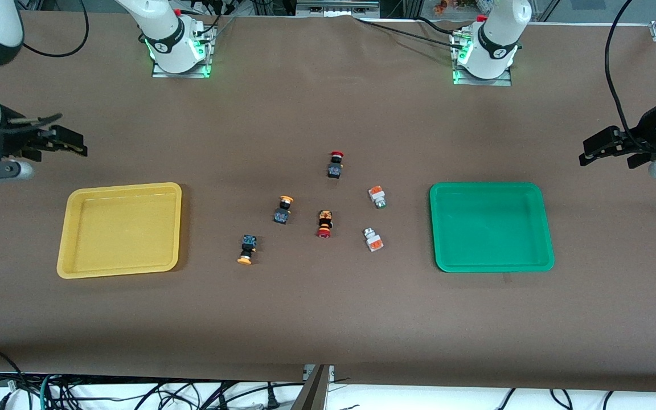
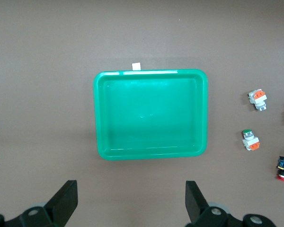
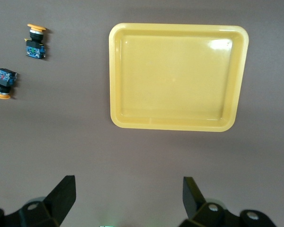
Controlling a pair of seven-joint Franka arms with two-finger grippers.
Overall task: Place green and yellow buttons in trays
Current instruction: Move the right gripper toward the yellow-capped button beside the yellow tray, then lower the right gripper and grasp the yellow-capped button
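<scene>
Two yellow-capped buttons (image 1: 284,209) (image 1: 246,249) lie mid-table, beside the yellow tray (image 1: 120,186). Two white-grey buttons with orange tabs (image 1: 377,196) (image 1: 372,239) lie closer to the green tray (image 1: 490,185). Both trays hold nothing. My left gripper (image 1: 590,149) hangs open over bare table at the left arm's end, with the green tray (image 2: 150,72) ahead of its open jaws (image 2: 131,194). My right gripper (image 1: 66,142) hangs open over the right arm's end, its wrist view showing the yellow tray (image 3: 179,27) and both yellow-capped buttons (image 3: 34,41) (image 3: 3,82).
Two red-capped dark switches (image 1: 335,165) (image 1: 324,224) lie among the buttons, one farther from the front camera, one in the middle of the group. The arm bases (image 1: 177,45) (image 1: 490,51) stand along the table's back edge. Brown cloth covers the table.
</scene>
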